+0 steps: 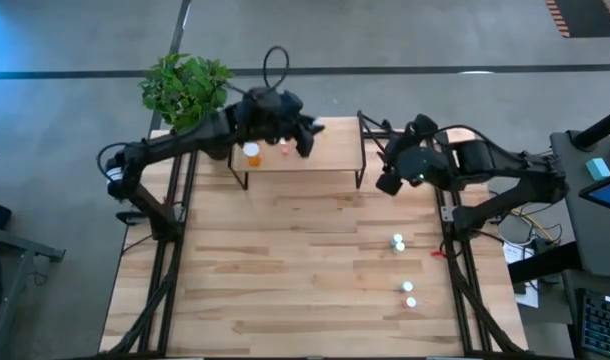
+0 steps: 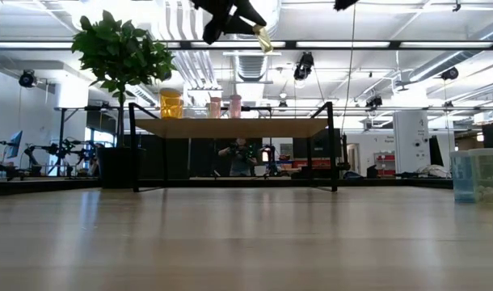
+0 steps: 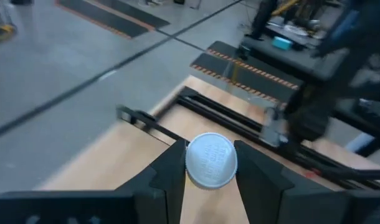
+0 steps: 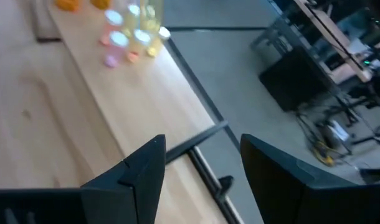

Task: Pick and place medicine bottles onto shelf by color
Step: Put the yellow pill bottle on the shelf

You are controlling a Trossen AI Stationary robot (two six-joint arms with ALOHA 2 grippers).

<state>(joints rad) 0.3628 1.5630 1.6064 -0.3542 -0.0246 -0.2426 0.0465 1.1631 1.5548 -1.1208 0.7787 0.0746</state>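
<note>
Two arms are working at the table. The left gripper [image 3: 210, 186] is hovering above the shelf [image 1: 325, 158], its fingers clamping a bottle [image 3: 211, 160] by its white cap. An orange bottle [image 1: 251, 153] and pink ones [image 2: 215, 107] are standing on the shelf. The right gripper [image 4: 199, 168] is hanging with fingers spread by the shelf's right end. Four bottles [image 1: 398, 242] are sitting on the table's right side.

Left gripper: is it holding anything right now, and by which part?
Yes. The left gripper holds a bottle, its fingers pinching the sides of the white cap.
</note>
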